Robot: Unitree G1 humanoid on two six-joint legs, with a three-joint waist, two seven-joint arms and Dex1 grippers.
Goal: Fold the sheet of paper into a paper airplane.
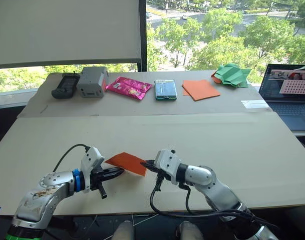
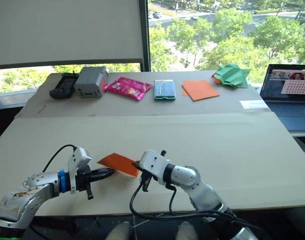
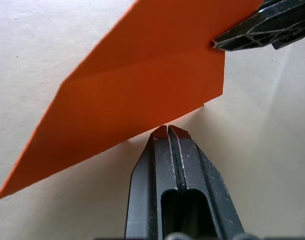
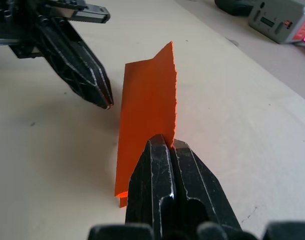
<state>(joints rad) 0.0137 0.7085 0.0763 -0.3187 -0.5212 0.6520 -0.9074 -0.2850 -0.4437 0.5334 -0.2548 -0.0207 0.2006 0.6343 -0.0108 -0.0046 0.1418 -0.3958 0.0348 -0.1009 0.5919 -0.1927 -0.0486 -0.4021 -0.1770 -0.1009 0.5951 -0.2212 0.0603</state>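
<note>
The orange sheet of paper [image 1: 126, 162] is folded into a layered, pointed wedge, the shape of the paper airplane. It is held just above the table [image 1: 202, 145] near its front edge, with a crease running along it [image 3: 142, 65]. My right gripper [image 4: 165, 141] is shut on the paper's right end and pinches one raised edge. My left gripper [image 1: 121, 171] is shut with nothing in it. Its tips [image 3: 167, 129] sit right at the paper's lower left edge, and in the right wrist view the left gripper [image 4: 108, 104] stands a little apart from the sheet.
Along the far side lie a black remote [image 1: 65, 85], a grey box [image 1: 92, 81], a pink snack bag [image 1: 128, 87], a phone-like device [image 1: 166, 89], flat orange sheets [image 1: 200, 89] and a green paper shape [image 1: 232, 74]. An open laptop [image 1: 287, 95] stands at far right.
</note>
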